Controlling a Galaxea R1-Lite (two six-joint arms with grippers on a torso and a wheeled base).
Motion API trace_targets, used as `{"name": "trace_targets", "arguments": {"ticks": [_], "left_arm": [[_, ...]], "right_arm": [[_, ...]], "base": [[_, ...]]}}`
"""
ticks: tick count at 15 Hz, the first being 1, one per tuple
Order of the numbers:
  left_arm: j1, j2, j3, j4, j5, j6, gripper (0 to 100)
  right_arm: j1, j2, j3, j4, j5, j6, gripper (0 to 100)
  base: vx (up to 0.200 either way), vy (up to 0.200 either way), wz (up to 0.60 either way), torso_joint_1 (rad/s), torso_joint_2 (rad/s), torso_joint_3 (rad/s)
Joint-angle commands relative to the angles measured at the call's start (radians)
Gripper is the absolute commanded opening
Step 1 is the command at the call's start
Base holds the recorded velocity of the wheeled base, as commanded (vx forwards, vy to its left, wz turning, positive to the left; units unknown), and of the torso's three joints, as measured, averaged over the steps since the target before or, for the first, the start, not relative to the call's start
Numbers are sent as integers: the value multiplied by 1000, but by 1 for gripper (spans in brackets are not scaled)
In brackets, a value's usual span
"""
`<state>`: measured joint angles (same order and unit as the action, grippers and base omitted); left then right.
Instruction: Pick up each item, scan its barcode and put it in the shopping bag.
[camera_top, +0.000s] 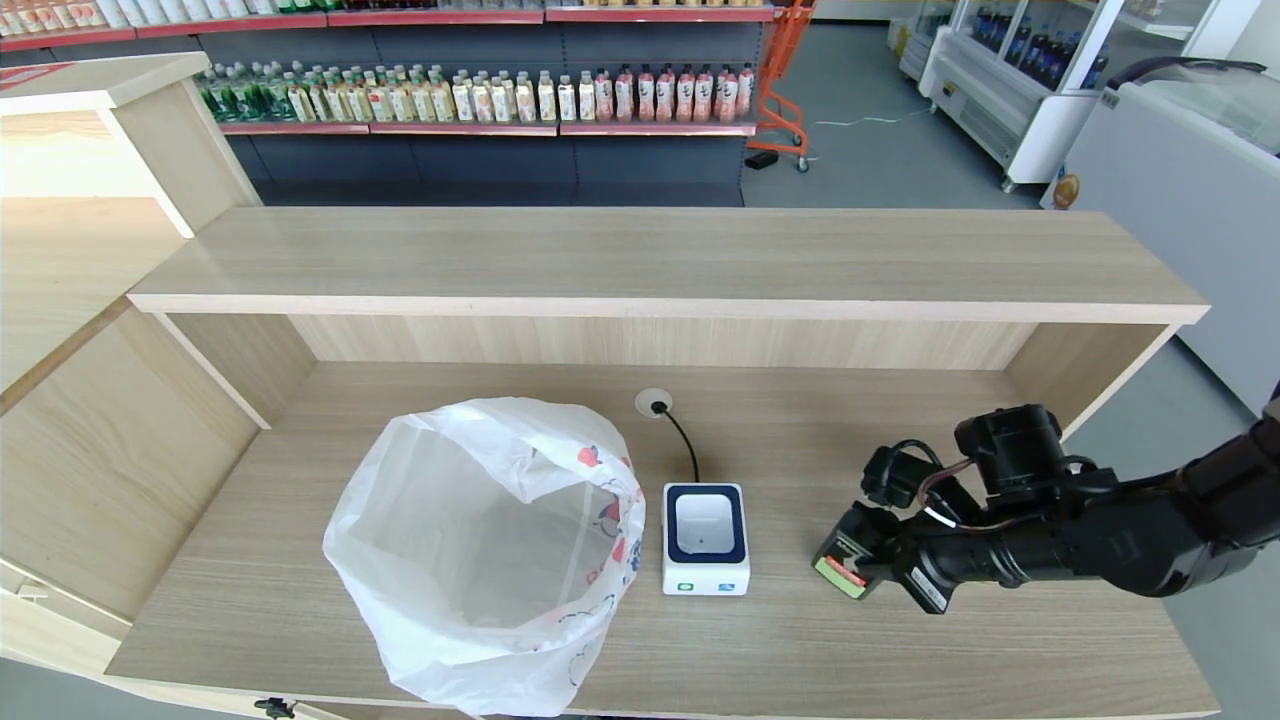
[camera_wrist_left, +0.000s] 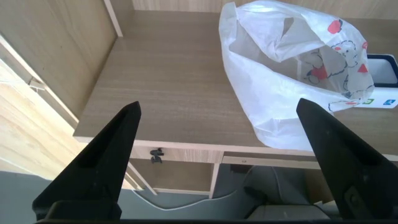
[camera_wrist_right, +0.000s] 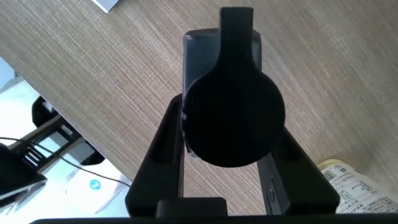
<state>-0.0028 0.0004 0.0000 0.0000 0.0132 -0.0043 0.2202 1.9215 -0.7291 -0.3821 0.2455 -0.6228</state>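
Right end effector (camera_top: 864, 556) grips item (camera_top: 836, 574), largely hidden by it.

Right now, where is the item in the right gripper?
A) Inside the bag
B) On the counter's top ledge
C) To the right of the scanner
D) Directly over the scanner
C: in the head view the right gripper holds the item to the right of the scanner, apart from it, while the bag stands on the scanner's other side.
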Motion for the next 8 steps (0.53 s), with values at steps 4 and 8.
{"name": "trace_targets", "arguments": {"ticks": [4,8], "left_arm": [[0,0,0,0,1,0,100],[0,0,0,0,-1,0,100]], "right_arm": [[-67,-332,209,-268,1,298,0],[-70,-532,251,-267,26,-121,0]], "base": [[0,0,0,0,0,0],[0,0,0,0,0,0]]}}
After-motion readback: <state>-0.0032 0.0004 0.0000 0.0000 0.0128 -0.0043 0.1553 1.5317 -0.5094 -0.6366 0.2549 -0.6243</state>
